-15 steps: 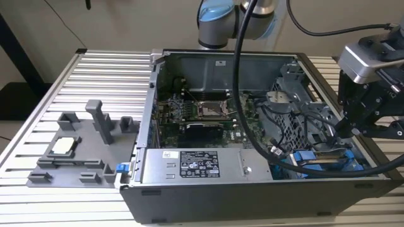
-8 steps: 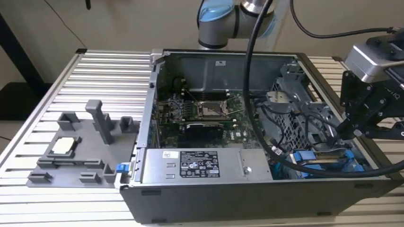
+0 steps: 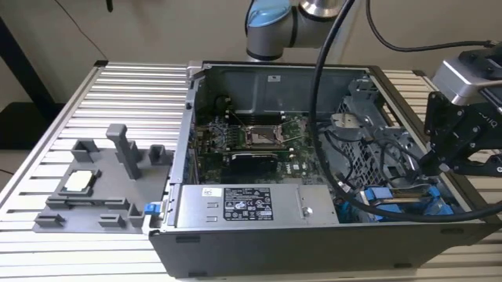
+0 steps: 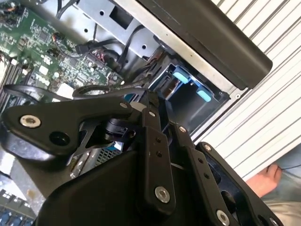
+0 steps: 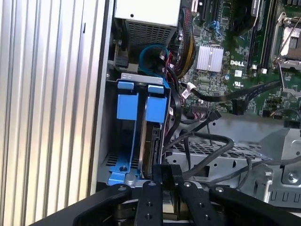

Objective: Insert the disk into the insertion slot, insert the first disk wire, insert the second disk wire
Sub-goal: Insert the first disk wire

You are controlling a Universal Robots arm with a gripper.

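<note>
In the first wrist view the disk (image 5: pixel 153 141) stands on edge in the insertion slot (image 5: pixel 141 77), in its blue carrier beside a second blue carrier (image 5: pixel 127 106). My gripper (image 5: pixel 167 172) sits at the disk's near end. Its fingers are close together, and one finger overlaps the disk's edge. I cannot tell whether it touches. In the exterior view the gripper (image 3: pixel 429 170) hangs over the blue carriers (image 3: pixel 380 197) at the case's front corner on that view's right. Black disk wires (image 5: pixel 207 141) lie loose beside the bay.
The open computer case (image 3: pixel 314 247) lies on a slatted table, with its motherboard (image 3: pixel 251 141) and power supply (image 3: pixel 251 205) exposed. A grey fixture block (image 3: pixel 102 182) stands on the exterior view's left. A person's hand (image 4: pixel 265 181) rests at the table's edge.
</note>
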